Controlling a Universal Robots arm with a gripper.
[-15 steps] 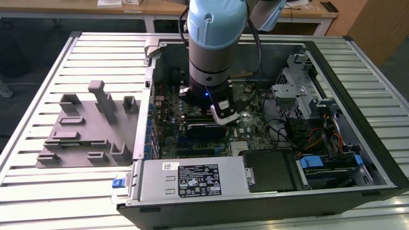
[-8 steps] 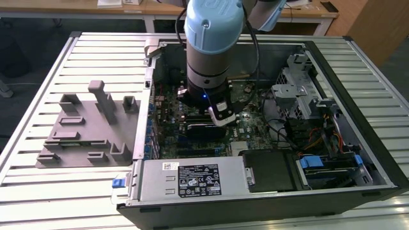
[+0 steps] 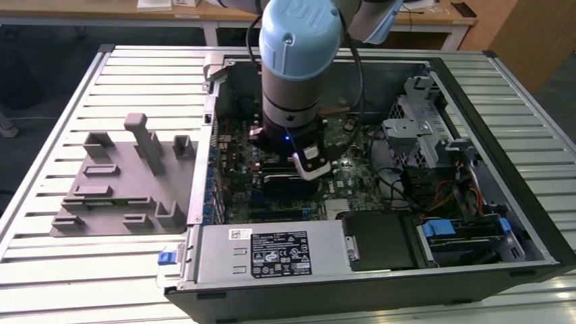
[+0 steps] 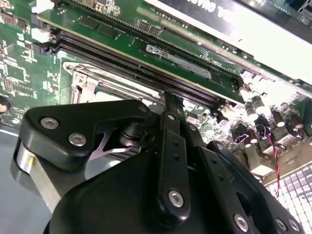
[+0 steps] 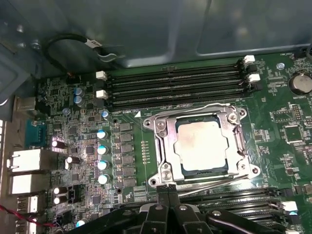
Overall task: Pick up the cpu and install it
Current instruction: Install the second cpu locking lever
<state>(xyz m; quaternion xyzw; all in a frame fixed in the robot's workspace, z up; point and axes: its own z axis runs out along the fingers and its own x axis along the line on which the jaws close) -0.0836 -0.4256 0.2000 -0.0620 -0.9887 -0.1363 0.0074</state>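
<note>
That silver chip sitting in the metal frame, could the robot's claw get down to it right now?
Probably yes. The cpu lies face-up in its socket frame with nothing over it, and the gripper hovers just beside the frame's edge.

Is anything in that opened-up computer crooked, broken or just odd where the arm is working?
Nothing stands out. In the first wrist view the cpu lies flat and square inside the metal socket frame, its edges parallel to the frame. The gripper sits just beside the socket, its fingers together and not on the chip. The memory slots look intact.

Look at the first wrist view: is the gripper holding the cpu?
No. The cpu lies flat inside the metal socket frame on the green board, while the gripper sits apart, beside the frame's edge.
</note>
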